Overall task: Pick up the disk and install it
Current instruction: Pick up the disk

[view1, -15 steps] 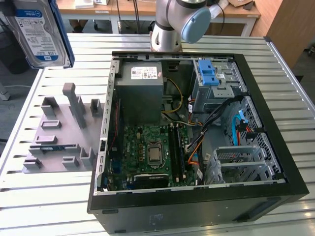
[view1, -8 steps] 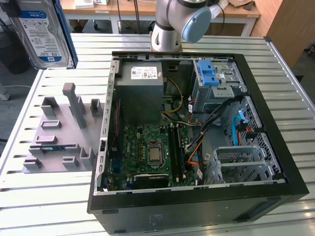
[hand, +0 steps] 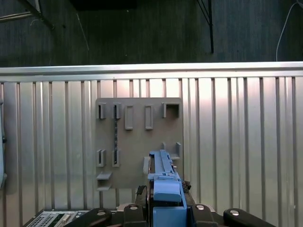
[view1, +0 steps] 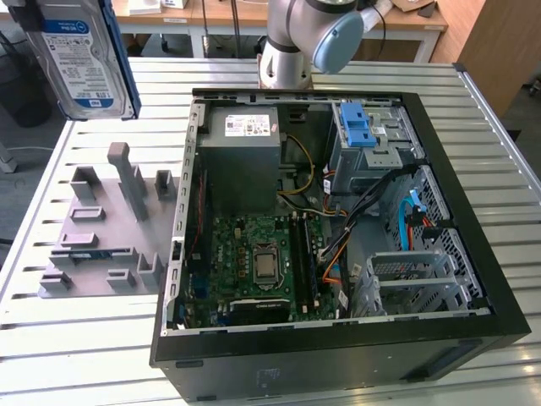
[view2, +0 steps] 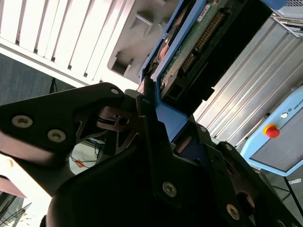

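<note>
Up in the upper left of the exterior view, the disk (view1: 80, 59) hung aloft, the gripper (view2: 171, 126) pinching its blue frame, long axis running straight out from the jaws, well apart from the open computer case (view1: 338, 355) at centre-right.

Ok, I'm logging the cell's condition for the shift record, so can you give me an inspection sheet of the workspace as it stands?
Surface: slatted metal table carrying an open computer case and a grey fixture plate.
Job's things: the disk is held in the air, clear of the table and outside the computer case.
Clutter: nothing seen.
Grippers: gripper shut on the disk's blue carrier frame, as the second wrist view shows.
Cables: black, orange and blue cables run loosely inside the computer case.
Surroundings: wooden benches behind the arm base; a pendant with a red button beside the table.
</note>
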{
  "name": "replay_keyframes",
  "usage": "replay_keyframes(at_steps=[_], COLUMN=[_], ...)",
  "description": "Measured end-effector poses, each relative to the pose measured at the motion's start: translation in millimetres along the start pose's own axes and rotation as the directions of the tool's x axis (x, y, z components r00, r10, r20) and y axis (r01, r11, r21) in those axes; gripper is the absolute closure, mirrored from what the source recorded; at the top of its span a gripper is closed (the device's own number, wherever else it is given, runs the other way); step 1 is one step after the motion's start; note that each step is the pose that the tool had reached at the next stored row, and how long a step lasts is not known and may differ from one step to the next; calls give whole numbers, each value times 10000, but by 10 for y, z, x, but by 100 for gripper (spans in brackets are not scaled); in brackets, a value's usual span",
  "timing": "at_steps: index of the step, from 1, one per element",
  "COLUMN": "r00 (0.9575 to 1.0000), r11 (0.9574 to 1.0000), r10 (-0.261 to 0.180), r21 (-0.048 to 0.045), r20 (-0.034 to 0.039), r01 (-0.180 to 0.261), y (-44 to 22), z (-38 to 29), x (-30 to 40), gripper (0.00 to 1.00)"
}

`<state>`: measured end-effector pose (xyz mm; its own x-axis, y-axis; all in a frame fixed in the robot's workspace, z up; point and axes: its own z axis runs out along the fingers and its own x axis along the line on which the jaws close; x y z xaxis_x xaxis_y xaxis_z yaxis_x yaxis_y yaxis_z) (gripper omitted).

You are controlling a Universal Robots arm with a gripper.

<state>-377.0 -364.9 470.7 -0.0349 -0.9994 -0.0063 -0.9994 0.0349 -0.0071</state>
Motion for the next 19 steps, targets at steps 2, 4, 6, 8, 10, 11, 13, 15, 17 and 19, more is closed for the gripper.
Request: replay_keyframes(at_steps=[2,4,6,8,10,11,13,15,17,19], r00=[10000,10000,10000,10000,10000,10000,10000,10000,10000,10000], r11=[10000,10000,10000,10000,10000,10000,10000,10000,10000,10000], r10=[0,0,1,2,4,5,8,11,12,12], r21=[-1,-1,-2,-3,-4,-4,-5,-5,-6,-8], r20=[0,1,0,0,0,-1,0,0,0,0], r01=[0,0,-1,-2,-4,-5,-8,-11,-12,-12], y=[-24,-41,-57,-71,-86,-92,-106,-122,-149,-177], z=[0,1,0,0,0,0,0,0,0,0], x=[7,20,36,58,84,96,122,144,160,177], gripper=[64,64,64,64,64,64,64,64,64,64])
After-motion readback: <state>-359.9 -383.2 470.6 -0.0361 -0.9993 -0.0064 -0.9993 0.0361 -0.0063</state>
